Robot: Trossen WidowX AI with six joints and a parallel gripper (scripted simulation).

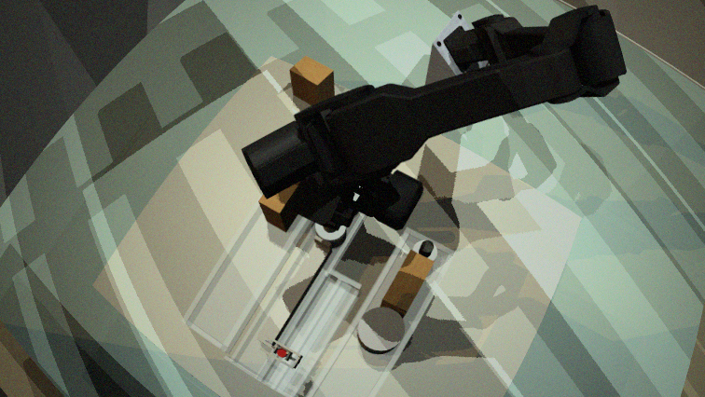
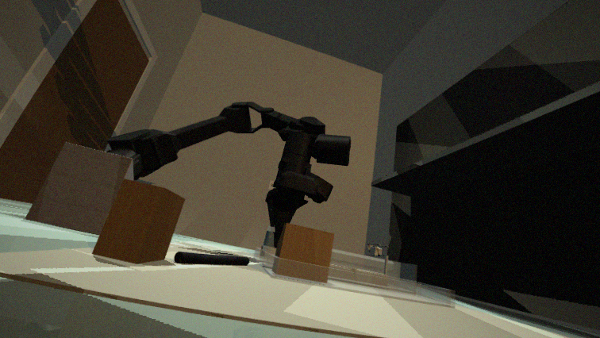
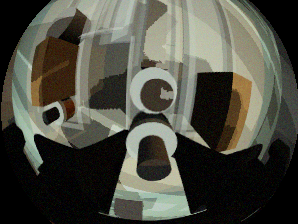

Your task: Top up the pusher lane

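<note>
My gripper (image 3: 150, 136) is shut on a jar (image 3: 153, 167) with a white shoulder and a dark brown cap. It points down at the front end of the clear lane, seen from the side as a dark wrist and fingers in the exterior view. A like jar (image 1: 330, 234) (image 3: 154, 94) stands in the lane directly behind the held one; whether they touch cannot be told. A thin dark line runs along the clear lane from it to a red-marked part (image 1: 282, 352). The front stop, the pusher plate and the held jar's base are hidden or unclear.
Another jar (image 1: 426, 249) (image 3: 55, 112) with a black cap is beside a wooden block (image 1: 408, 281) (image 3: 54, 72) in the lane to the side. A grey round can (image 1: 380, 327) stands behind that. Another block (image 2: 305, 251) (image 3: 241, 112) flanks the lanes. A black rod (image 2: 212, 258) lies on the mat.
</note>
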